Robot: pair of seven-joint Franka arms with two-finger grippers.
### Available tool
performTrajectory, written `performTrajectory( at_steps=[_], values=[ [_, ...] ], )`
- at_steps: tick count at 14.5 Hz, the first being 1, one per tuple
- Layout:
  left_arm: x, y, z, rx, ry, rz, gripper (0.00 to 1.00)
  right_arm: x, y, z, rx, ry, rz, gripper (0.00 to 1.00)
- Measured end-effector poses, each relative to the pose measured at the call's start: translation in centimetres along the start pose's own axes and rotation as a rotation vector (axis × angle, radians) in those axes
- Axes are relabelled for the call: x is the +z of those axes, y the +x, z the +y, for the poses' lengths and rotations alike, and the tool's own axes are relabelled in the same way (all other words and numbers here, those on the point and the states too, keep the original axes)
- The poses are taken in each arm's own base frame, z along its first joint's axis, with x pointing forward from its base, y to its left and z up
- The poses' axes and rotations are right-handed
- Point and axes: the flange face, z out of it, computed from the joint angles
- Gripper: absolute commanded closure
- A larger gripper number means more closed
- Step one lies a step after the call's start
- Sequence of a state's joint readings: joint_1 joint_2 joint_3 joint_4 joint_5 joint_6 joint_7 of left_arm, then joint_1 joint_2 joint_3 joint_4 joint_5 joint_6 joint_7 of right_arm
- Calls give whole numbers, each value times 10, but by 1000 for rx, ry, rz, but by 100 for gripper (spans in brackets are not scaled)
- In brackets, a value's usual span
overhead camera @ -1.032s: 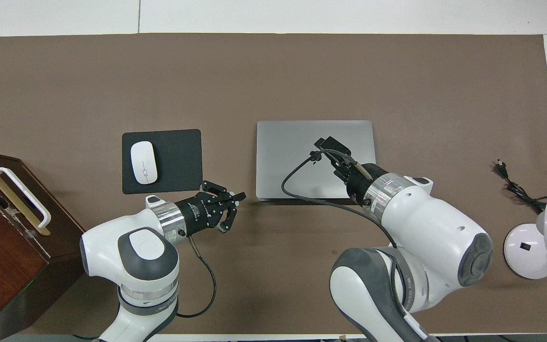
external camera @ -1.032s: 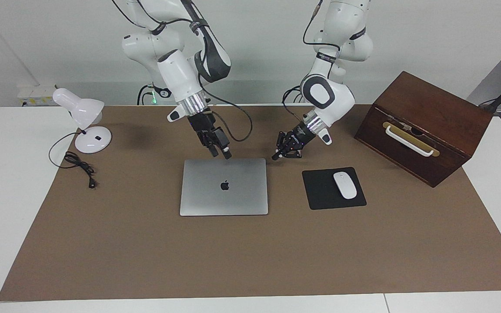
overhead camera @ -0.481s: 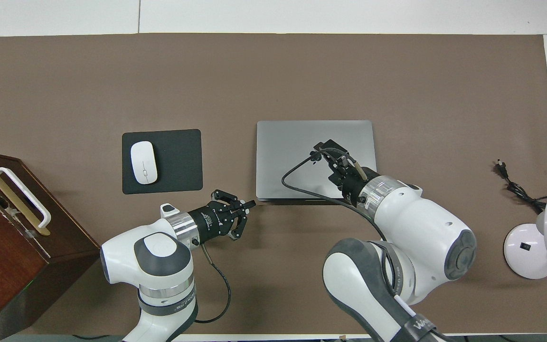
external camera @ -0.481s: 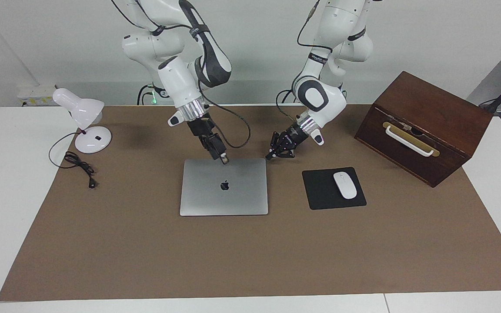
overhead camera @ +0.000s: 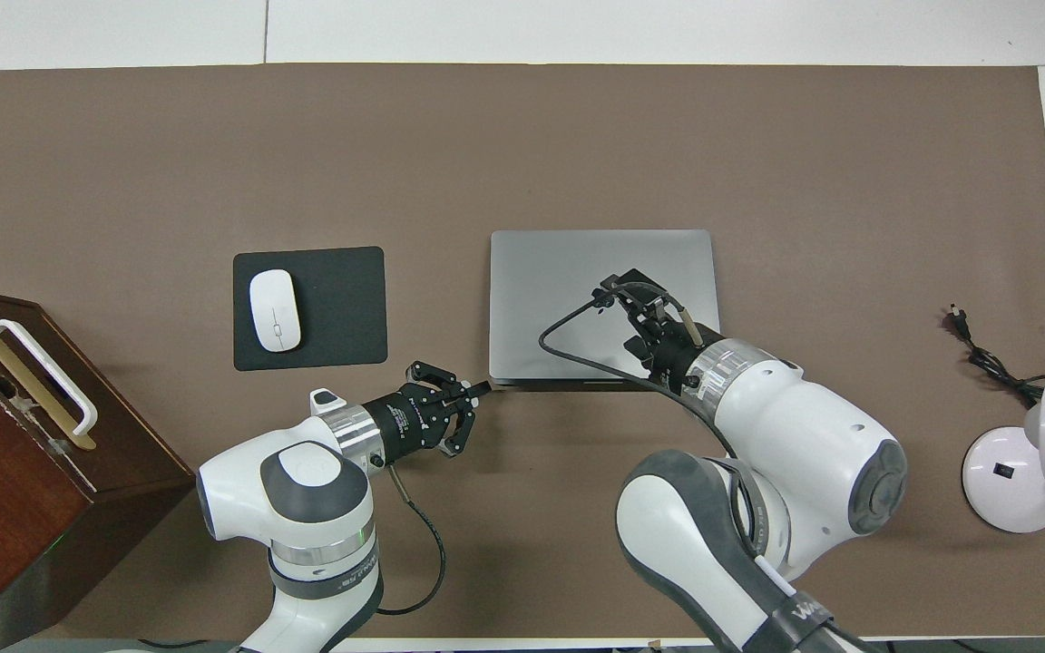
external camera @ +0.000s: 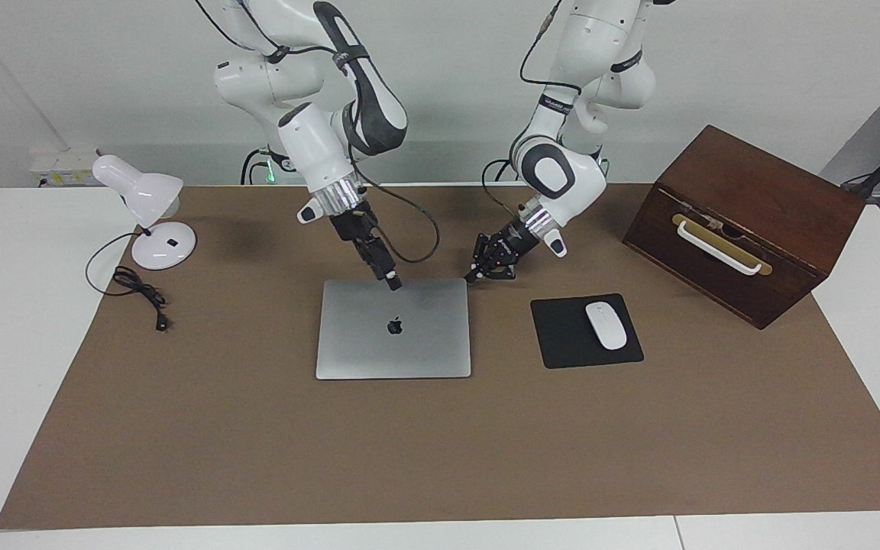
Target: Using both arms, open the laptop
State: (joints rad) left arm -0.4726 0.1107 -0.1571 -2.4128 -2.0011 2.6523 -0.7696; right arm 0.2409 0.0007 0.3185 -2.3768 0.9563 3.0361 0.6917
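The silver-grey laptop (external camera: 409,347) lies closed and flat on the brown mat, its dark logo facing up; it also shows in the overhead view (overhead camera: 550,281). My right gripper (external camera: 392,284) is open and points steeply down, its tip above the lid close to the laptop's edge nearest the robots; in the overhead view (overhead camera: 631,277) it is over the lid. My left gripper (external camera: 473,276) is shut and low over the mat, its tip at the laptop's corner nearest the robots, toward the left arm's end; it also shows in the overhead view (overhead camera: 479,389).
A black mousepad (external camera: 562,336) with a white mouse (external camera: 606,325) lies beside the laptop toward the left arm's end. A brown wooden box (external camera: 745,221) with a white handle stands past it. A white desk lamp (external camera: 151,210) and its cord (external camera: 138,290) are at the right arm's end.
My right gripper is still above the laptop's near edge. My left gripper has slid in to the laptop's corner. The laptop has not moved.
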Motion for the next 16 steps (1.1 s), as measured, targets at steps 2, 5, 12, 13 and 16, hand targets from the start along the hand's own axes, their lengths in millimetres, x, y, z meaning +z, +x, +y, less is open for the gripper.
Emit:
performTrajectory(
  at_steps=[2,5,12,13,16],
  values=[
    [4,-4,-1,-3,-2,-5,100,1,0,3,3,-7,0,0],
    [9,-6,-2,-4,-7,1,100,5,1,18,5,-35,1,0],
    [18,-7,-2,-11,-6,4,100,6,-3,42,0,-78,1,0],
    [18,-7,-2,-12,-8,6,100,6,-6,44,6,-83,-7,0],
    [20,-7,1,-14,-15,12,100,7,-11,51,16,-95,-16,0]
  ],
)
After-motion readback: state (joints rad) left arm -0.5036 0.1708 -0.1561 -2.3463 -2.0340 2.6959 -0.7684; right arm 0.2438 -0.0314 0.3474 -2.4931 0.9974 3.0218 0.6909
